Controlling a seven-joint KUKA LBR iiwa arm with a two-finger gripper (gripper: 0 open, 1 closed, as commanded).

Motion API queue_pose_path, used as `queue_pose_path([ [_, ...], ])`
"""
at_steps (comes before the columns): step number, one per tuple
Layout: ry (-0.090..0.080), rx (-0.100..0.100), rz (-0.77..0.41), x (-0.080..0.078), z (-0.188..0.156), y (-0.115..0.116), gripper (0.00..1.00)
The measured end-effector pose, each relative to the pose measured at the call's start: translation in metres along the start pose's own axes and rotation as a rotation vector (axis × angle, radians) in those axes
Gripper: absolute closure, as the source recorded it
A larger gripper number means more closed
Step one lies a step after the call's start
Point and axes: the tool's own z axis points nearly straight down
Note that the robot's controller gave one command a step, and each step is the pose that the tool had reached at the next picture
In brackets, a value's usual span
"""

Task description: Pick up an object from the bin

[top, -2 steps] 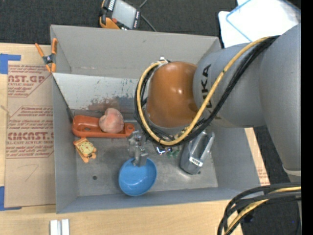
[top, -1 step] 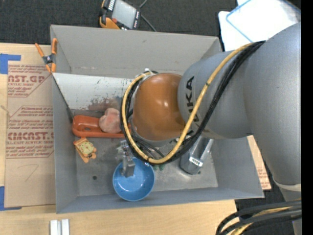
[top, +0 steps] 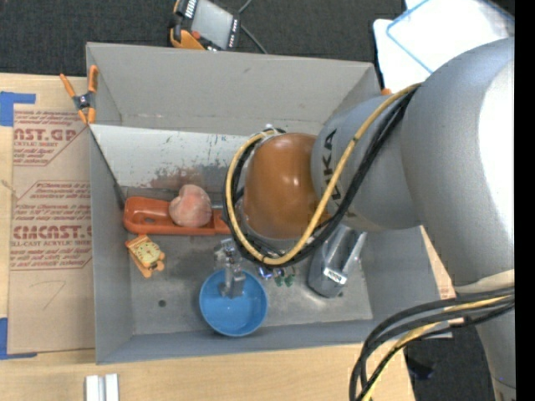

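Observation:
My gripper (top: 231,276) hangs below the arm's orange cover, its tip down at the upper part of a round blue bowl (top: 233,309) that sits near the bin's front wall. Just behind and to the left, a pink peach-like ball (top: 191,206) rests on a long orange tool (top: 149,216). A small yellow cracker-shaped toy (top: 145,255) lies to the left of the bowl. The gripper's tip touches or enters the bowl; I cannot tell which.
A grey cylinder with a white label (top: 335,262) lies at the right of the bin floor, partly under the arm. Small green and blue bits (top: 284,279) lie beside the bowl. The arm and its cover hide the middle of the bin.

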Motion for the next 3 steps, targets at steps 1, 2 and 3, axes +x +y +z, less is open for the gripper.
queue_pose_path([
  [1,-0.010,-0.008,-0.010,0.003,-0.051,0.047,1.00],
  [2,-0.003,0.001,0.016,-0.019,-0.083,0.013,1.00],
  [3,-0.012,-0.009,0.006,-0.004,-0.168,0.040,1.00],
])
